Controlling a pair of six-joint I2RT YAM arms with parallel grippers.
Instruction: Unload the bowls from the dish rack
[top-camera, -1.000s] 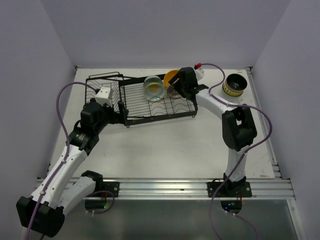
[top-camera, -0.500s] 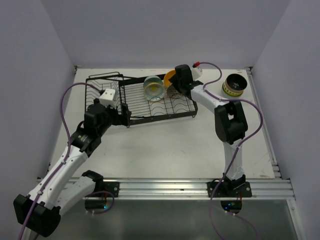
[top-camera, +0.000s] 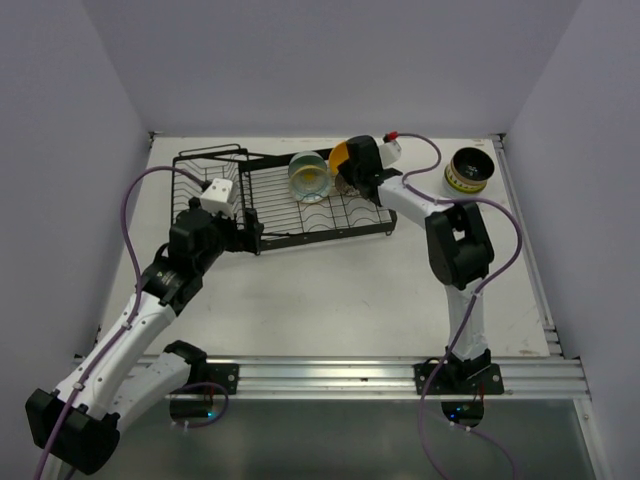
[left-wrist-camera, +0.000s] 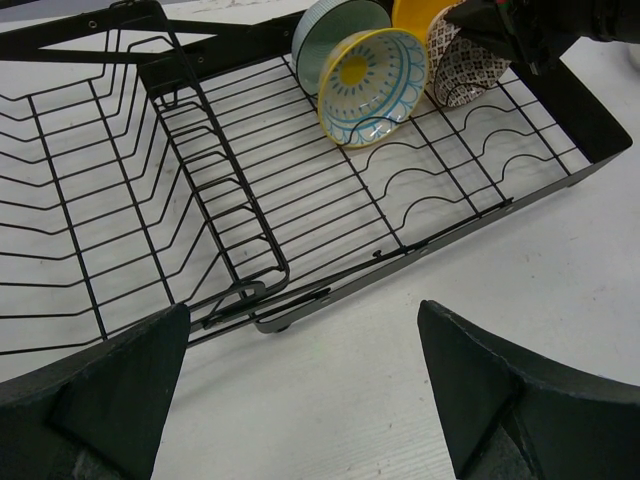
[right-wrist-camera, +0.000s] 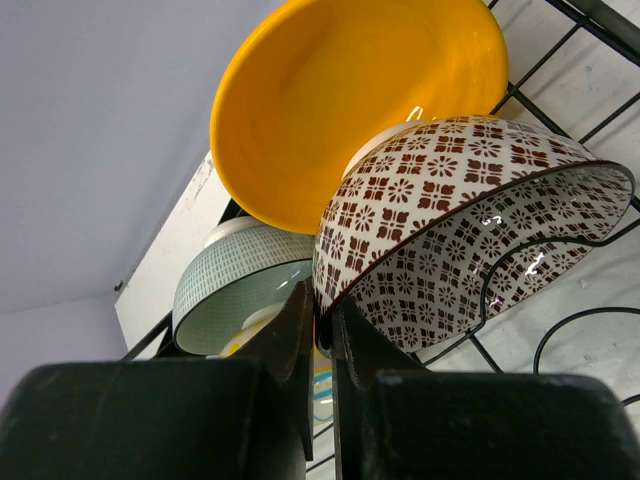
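Note:
The black wire dish rack (top-camera: 300, 222) lies at the back of the table. Bowls stand on edge at its right end: an orange bowl (right-wrist-camera: 350, 90), a brown-patterned bowl (right-wrist-camera: 470, 230), a pale teal bowl (right-wrist-camera: 240, 280) and a yellow-and-blue patterned bowl (left-wrist-camera: 372, 72). My right gripper (right-wrist-camera: 324, 320) is shut on the rim of the brown-patterned bowl, one finger inside and one outside. In the top view the right gripper (top-camera: 352, 178) sits over the rack's right end. My left gripper (left-wrist-camera: 305, 390) hangs open over the front edge of the rack's left basket section, holding nothing.
A dark-and-yellow stack of bowls (top-camera: 468, 170) stands on the table at the back right, outside the rack. The rack's raised basket section (left-wrist-camera: 70, 200) is at its left end. White walls close in the table on three sides.
The right gripper has shut on the brown-patterned bowl's rim, and its arm has reached slightly further left over the rack. The left arm shifted a little and stays open.

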